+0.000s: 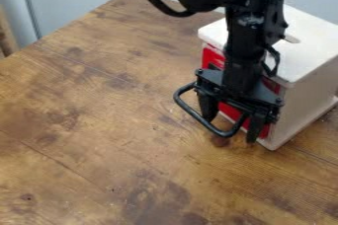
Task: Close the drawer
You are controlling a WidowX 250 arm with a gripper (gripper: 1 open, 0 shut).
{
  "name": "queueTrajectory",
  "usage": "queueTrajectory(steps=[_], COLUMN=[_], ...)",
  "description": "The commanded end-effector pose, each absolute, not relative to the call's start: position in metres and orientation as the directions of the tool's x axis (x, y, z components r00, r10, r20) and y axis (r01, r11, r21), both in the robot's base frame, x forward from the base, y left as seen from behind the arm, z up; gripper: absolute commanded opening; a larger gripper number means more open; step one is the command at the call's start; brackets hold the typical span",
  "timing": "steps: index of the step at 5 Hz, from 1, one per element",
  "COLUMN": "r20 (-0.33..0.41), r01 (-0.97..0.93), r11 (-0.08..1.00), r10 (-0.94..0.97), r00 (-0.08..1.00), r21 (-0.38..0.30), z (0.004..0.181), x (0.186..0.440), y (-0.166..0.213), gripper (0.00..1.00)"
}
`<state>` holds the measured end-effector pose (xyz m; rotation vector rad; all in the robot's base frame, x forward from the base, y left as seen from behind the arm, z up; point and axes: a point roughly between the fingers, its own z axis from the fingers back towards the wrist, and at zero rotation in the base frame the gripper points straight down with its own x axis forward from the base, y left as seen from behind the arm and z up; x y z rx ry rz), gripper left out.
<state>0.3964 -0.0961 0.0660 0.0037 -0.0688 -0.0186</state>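
The drawer (266, 95) has a red front with a black panel and sits in a cream-white wooden box (301, 63) at the right of the table. Its front lies about level with the box face. Its large black loop handle (195, 111) sticks out to the left over the table. My black gripper (232, 123) comes down from above, right in front of the drawer front, its fingers (211, 113) straddling the handle's base. The fingers stand apart, and the arm hides much of the drawer front.
The wooden table (93, 111) stretches to the left and front. The box's top has a slot (291, 39). The table's right edge lies close behind the box. A pale wall and a chair leg (7, 32) are at the far left.
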Motion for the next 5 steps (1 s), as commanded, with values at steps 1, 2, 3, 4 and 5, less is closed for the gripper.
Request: queueTrajectory(steps=[1, 2, 3, 4, 5], r20=[0.227, 0.199, 0.204, 0.203, 0.197], r01=[-0.049, -0.041, -0.074, -0.094, -0.074], r11=[0.998, 0.999, 0.997, 0.995, 0.997], r10=[0.058, 0.045, 0.078, 0.097, 0.077], r00=[0.972, 0.979, 0.976, 0.974, 0.977], r21=[-0.045, -0.026, -0.026, -0.026, -0.024], z=[0.131, 0.162, 0.185, 0.196, 0.207], x=[0.408, 0.404, 0.395, 0.388, 0.39], y=[-0.091, -0.09, -0.084, -0.081, -0.08], gripper=[1.0, 1.0, 1.0, 1.0, 1.0])
